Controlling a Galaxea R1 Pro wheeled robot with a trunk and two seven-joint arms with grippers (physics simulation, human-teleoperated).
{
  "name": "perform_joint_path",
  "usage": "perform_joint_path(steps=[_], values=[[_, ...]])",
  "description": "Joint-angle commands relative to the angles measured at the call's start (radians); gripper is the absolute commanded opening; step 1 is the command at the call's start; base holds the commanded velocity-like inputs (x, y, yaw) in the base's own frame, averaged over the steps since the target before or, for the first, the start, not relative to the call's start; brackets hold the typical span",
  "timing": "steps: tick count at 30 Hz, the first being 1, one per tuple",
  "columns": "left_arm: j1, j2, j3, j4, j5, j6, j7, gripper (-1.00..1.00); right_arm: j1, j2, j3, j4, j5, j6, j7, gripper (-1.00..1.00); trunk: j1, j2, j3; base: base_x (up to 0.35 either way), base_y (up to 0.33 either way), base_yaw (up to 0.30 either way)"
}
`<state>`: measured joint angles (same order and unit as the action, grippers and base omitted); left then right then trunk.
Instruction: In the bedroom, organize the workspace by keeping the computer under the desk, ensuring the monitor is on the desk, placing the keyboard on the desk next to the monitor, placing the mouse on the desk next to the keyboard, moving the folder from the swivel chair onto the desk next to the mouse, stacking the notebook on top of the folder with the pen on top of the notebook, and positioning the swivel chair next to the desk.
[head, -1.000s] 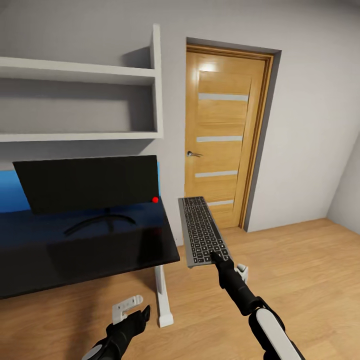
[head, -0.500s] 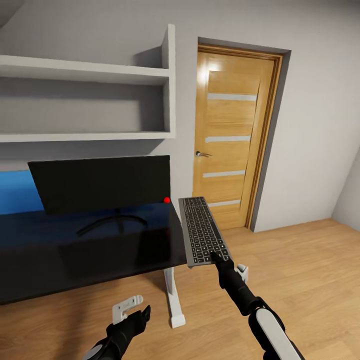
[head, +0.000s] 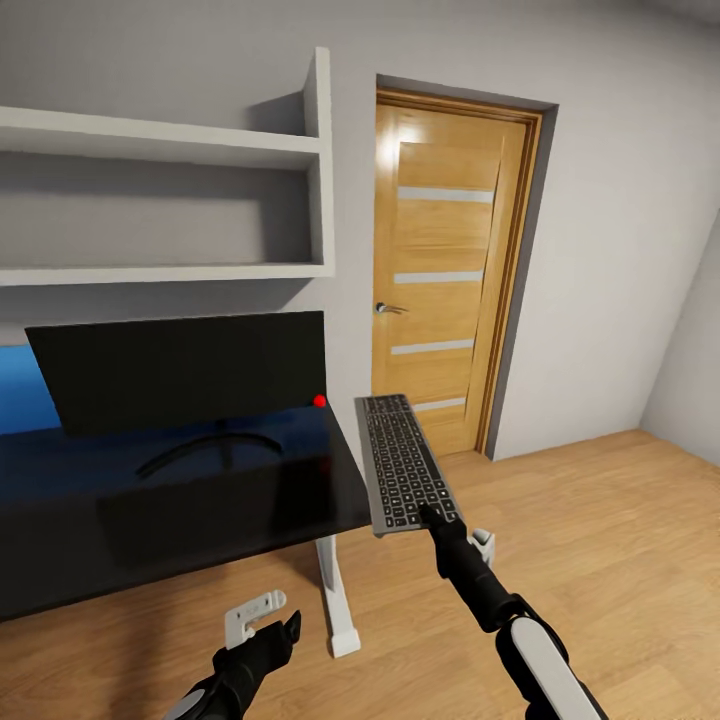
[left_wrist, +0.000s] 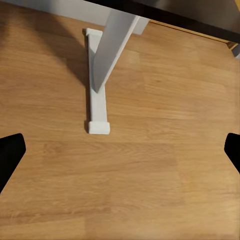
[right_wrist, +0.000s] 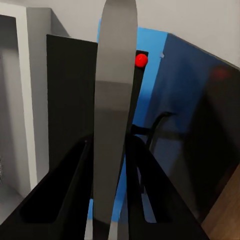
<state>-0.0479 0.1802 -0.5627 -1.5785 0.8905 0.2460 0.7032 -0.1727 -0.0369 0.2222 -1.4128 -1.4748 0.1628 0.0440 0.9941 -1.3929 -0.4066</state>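
Head view. Right gripper (head: 432, 514) at lower centre of frame, jaws clamped on near short edge of keyboard (head: 403, 462). Keyboard held out lengthwise toward the door (head: 445, 270), keys up, just right of worktop (head: 200, 510) edge, over floor (head: 600, 540); overlap with worktop corner not resolvable. Monitor (head: 180, 368) standing on worktop at centre left of frame, black face forward, curved stand foot behind its reflection, red dot (head: 320, 401) at lower right corner of screen. Blue panel (head: 15, 385) at left edge behind monitor. White wall shelves (head: 160, 200) in upper left. White worktop leg (head: 333, 590) below, foot on wood floor. Left gripper (head: 262, 618) at lower left of centre, low over floor in front of leg.

Left wrist view. Looking down on wood floor (left_wrist: 150, 165). White leg and long foot (left_wrist: 97, 95) in upper left of frame, worktop underside across top edge. Left fingers (left_wrist: 10, 155) as dark tips at left and right frame edges, jaws wide apart, nothing between.

Right wrist view. Keyboard (right_wrist: 116, 115) seen edge-on as tall grey blade down centre of frame, right fingers (right_wrist: 70, 195) dark on both sides of it at bottom, jaws closed on it. Behind: monitor (right_wrist: 70, 95) dark at left, red dot (right_wrist: 141, 60) upper centre, glossy worktop (right_wrist: 205, 130) at right, blue panel (right_wrist: 150, 45) between.
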Motion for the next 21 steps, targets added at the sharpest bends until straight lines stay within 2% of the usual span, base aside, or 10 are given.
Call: perform_joint_path(steps=[1,5,6,8,9,13,17,21], values=[[-0.001,0.001,-0.002,-0.001,0.004,0.003,0.007,1.00,-0.001,0.000,0.001,0.000,-0.010,0.001,0.005,-1.00,0.000,-0.001,-0.001,0.000,0.000,-0.004],[-0.001,0.001,-0.002,-0.001,0.004,0.002,0.007,1.00,-0.001,0.000,0.007,0.000,-0.010,0.001,0.006,-1.00,0.000,-0.001,-0.001,0.000,0.000,0.000],[-0.001,0.001,-0.002,-0.001,0.004,0.002,0.007,1.00,-0.001,0.000,0.033,0.000,-0.010,0.003,0.004,-1.00,0.000,-0.001,-0.001,0.000,0.000,0.000],[-0.001,0.001,-0.002,-0.001,0.004,0.002,0.007,1.00,-0.001,0.000,0.036,0.000,-0.010,0.003,0.004,-1.00,0.000,-0.001,-0.001,0.000,0.000,0.000],[-0.001,0.001,-0.002,-0.001,0.004,0.002,0.007,1.00,-0.001,0.001,0.063,0.002,-0.010,0.002,0.005,-1.00,0.000,-0.001,-0.001,0.000,0.000,0.000],[-0.001,0.001,-0.002,-0.001,0.004,0.002,0.007,1.00,-0.001,0.004,0.096,0.005,-0.010,-0.001,0.004,-1.00,0.000,-0.001,-0.001,0.000,0.000,0.000],[-0.001,0.002,-0.001,-0.003,0.005,0.002,0.008,1.00,-0.001,0.025,0.106,0.013,-0.008,-0.002,0.004,-1.00,0.000,-0.001,-0.001,0.000,0.000,0.000],[-0.001,0.002,-0.001,-0.003,0.007,0.002,0.008,1.00,-0.001,0.036,0.109,0.034,-0.008,-0.002,0.004,-1.00,0.000,-0.001,-0.001,0.000,0.000,0.000]])
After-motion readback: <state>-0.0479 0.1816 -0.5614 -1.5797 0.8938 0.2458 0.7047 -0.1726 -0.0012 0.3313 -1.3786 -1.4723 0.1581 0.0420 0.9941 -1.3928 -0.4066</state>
